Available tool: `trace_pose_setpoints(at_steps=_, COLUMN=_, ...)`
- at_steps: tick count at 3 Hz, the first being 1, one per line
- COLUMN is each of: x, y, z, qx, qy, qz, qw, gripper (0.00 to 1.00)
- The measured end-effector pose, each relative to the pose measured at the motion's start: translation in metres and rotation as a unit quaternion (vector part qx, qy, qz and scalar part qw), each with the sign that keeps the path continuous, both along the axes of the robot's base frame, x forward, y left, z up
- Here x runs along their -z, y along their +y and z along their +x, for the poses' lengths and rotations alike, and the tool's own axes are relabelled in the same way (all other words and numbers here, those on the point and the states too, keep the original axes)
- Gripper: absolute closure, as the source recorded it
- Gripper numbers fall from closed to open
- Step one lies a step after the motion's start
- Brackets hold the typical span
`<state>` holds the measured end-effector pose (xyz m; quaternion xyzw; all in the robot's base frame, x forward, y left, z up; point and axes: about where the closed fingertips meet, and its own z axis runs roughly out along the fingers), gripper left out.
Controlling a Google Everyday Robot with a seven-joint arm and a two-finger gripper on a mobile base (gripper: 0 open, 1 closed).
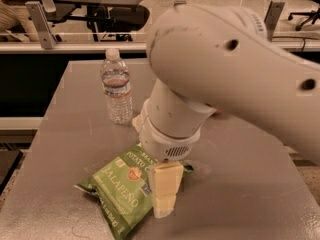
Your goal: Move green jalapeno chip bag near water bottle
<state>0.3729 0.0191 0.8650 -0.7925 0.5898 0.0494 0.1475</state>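
Observation:
The green jalapeno chip bag [122, 189] lies flat on the grey table [75, 129], near the front left. A clear water bottle [117, 87] with a white cap stands upright behind it, toward the back left. My gripper [165, 196] hangs from the large white arm and sits over the bag's right edge, its cream fingers [166, 184] pointing down at the bag. The arm hides the bag's upper right part.
The white arm [240, 69] fills the upper right of the view. Behind the table runs a rail with metal posts [40, 21], and beyond it stand office chairs and desks [115, 9]. The table's right edge [295, 169] is near the arm.

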Motion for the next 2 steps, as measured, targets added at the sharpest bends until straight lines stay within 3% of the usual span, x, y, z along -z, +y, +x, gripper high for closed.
trace_pose_setpoints(at_steps=1, x=0.023, y=0.000, z=0.007, qx=-0.008, qy=0.004, qz=-0.015, qw=0.9999, gripper=0.00)
trace_pose_setpoints(at_steps=2, x=0.034, y=-0.006, z=0.015, qx=-0.008, qy=0.009, qz=-0.025, qw=0.9996, gripper=0.26)
